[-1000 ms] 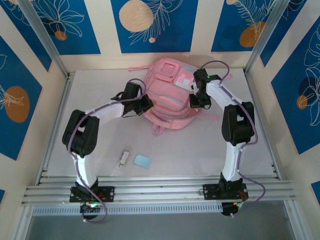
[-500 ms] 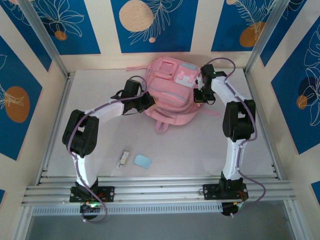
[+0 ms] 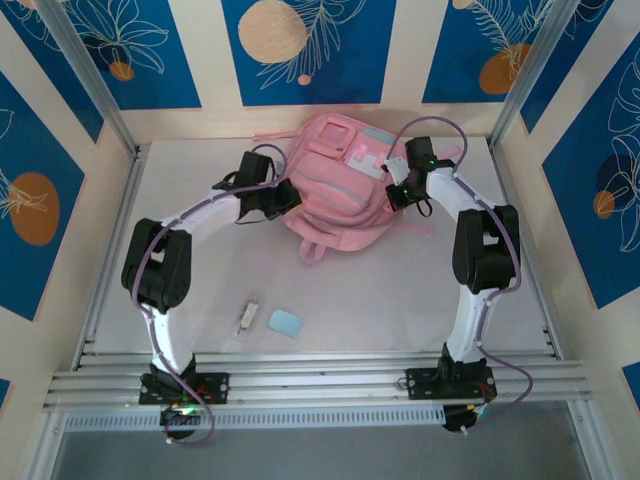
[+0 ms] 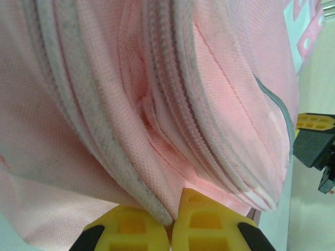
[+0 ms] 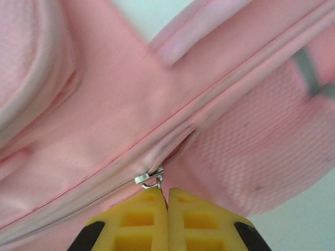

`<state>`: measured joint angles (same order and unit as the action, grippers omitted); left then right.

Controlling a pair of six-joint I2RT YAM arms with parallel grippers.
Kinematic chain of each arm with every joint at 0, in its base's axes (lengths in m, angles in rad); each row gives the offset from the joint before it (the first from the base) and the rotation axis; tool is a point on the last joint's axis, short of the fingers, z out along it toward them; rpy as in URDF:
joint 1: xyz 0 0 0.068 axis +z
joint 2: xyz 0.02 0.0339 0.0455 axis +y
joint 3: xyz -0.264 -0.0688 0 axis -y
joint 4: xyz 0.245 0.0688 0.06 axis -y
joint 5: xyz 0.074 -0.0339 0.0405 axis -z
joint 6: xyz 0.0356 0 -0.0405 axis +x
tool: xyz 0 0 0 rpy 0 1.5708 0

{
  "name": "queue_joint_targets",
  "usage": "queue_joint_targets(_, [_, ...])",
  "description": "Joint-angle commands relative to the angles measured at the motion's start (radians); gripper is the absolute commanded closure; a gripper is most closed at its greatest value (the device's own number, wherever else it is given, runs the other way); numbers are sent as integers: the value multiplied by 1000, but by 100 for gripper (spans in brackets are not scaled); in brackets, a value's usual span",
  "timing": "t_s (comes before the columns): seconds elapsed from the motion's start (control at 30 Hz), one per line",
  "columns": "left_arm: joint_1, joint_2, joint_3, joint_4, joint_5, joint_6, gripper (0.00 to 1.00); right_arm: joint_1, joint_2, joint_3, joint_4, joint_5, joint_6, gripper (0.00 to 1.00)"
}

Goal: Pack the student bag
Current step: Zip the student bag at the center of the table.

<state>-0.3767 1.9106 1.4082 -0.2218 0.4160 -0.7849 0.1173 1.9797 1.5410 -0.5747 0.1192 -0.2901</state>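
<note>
The student bag (image 3: pixel 335 195) is lying far-centre on the table (image 3: pixel 200 270). Your left gripper (image 4: pixel 170 225) is pinching its piped edge; your right gripper (image 5: pixel 167 201) is pinching the zipper pull (image 5: pixel 149 179).

One pink student bag (image 3: pixel 340 185), one silver zip slider (image 5: pixel 149 179), two robot arms, left arm (image 3: pixel 160 270) and right arm (image 3: pixel 482 250), two grippers, left gripper (image 3: pixel 290 197) and right gripper (image 3: pixel 392 191), one pale blue flat piece (image 3: pixel 286 322), one small white stick (image 3: pixel 248 317)
</note>
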Motion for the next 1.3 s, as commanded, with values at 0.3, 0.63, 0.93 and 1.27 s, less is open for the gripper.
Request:
queue_joint_targets(0.3, [85,-70,12,-92,-42,76,100,-54,32,94,4,345,75,100])
queue_joint_targets(0.63, [130,-94,33,-136,-49,114,100,-163,132,275,-79,235,110,100])
queue_joint_targets(0.93, [103,-83,29,-111,14,89,100,-98,72,233,-151,101,170,92])
queue_joint_targets(1.27, [27,-88,-58,85,21,-55,100,44,-97,91,-154,-100,435,54])
